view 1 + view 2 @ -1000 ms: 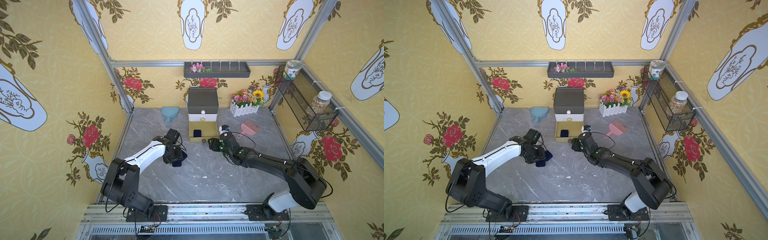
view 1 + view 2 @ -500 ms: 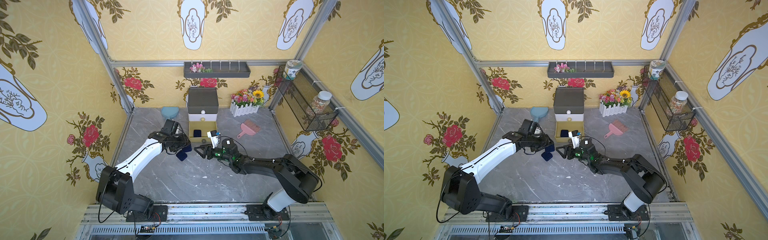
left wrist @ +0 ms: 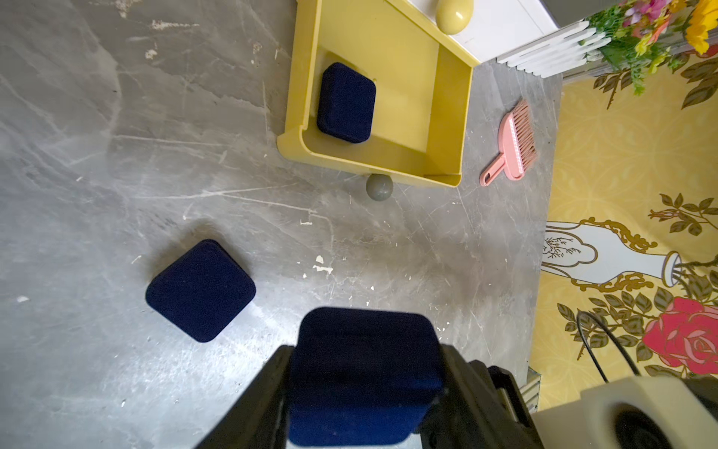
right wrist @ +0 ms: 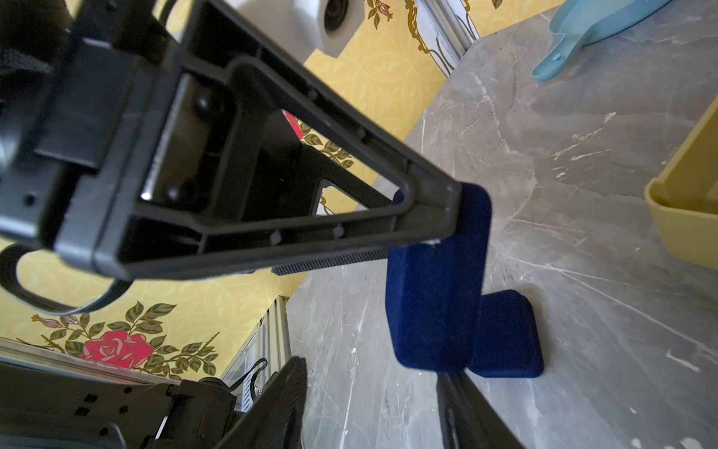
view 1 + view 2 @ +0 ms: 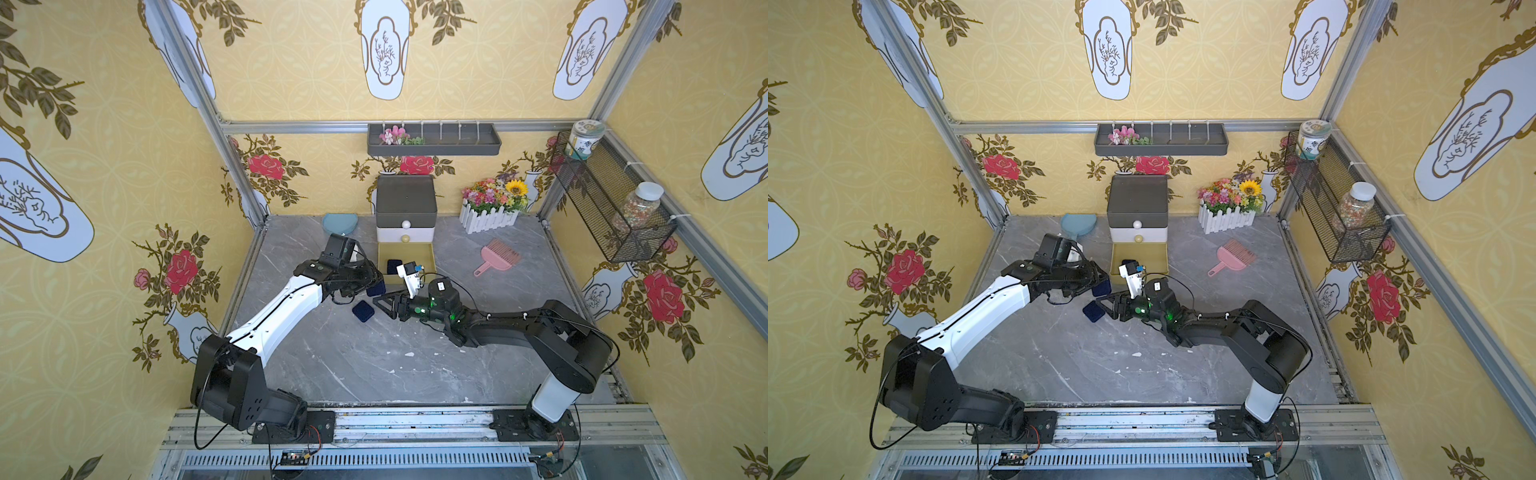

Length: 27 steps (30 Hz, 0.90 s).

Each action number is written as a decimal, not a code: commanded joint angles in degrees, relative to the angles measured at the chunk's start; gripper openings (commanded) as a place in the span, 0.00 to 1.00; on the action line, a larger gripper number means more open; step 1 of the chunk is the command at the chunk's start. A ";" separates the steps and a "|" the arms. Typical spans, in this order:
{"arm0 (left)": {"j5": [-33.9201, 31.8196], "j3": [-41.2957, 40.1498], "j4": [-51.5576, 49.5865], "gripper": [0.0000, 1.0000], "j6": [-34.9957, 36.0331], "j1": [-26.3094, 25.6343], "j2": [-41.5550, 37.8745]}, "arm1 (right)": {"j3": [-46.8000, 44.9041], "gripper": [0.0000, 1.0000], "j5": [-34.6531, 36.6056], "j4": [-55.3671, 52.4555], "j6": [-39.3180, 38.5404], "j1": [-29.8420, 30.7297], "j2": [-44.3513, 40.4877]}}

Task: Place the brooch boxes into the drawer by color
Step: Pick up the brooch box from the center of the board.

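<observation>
My left gripper (image 3: 365,388) is shut on a navy brooch box (image 3: 365,373) and holds it above the table, just left of the open olive-yellow drawer (image 5: 409,253). A second navy box (image 5: 363,311) lies flat on the table below it. A third navy box (image 3: 345,103) rests inside the drawer. My right gripper (image 5: 382,306) stands open high over the table, close to the held box, with nothing between its fingers. In the right wrist view the held box (image 4: 439,280) hangs on edge from the left fingers (image 4: 427,210).
The three-drawer chest (image 5: 406,203) stands at the back wall with its lowest drawer pulled out. A blue dustpan (image 5: 340,223) lies left of it. A pink brush (image 5: 498,259) and a flower planter (image 5: 490,208) are on the right. A grey knob (image 3: 379,186) fronts the drawer.
My left arm has lifted a navy box off the table and carried it toward the drawer. My right arm has swung left toward the box in my left gripper, its jaws narrowing a little.
</observation>
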 commanded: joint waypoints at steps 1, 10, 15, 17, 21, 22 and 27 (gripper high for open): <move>1.92 -0.52 -0.94 0.50 0.22 -0.12 -0.01 | 1.23 0.57 2.74 2.97 -0.46 0.07 0.22; -0.38 0.24 -2.79 0.50 0.99 -0.03 -1.18 | 1.44 0.66 5.64 -4.22 -3.38 0.14 -2.45; -0.55 0.64 -3.32 0.50 1.10 -0.03 -0.89 | 1.70 0.66 6.00 -5.72 -4.22 0.16 -3.26; -0.46 0.72 -3.48 0.50 1.12 -0.03 -0.91 | 1.84 0.66 6.00 -5.74 -4.34 0.16 -2.99; -0.46 0.78 -3.58 0.50 1.27 -0.03 -1.03 | 2.95 0.63 5.35 -5.46 -4.31 0.25 -1.92; -0.38 0.81 -3.58 0.50 1.27 -0.03 -1.07 | 3.25 0.61 5.09 -5.19 -4.15 0.30 -1.59; -0.11 0.70 -3.56 0.50 1.44 -0.03 -0.84 | 4.58 0.51 4.15 -4.43 -3.62 0.58 0.09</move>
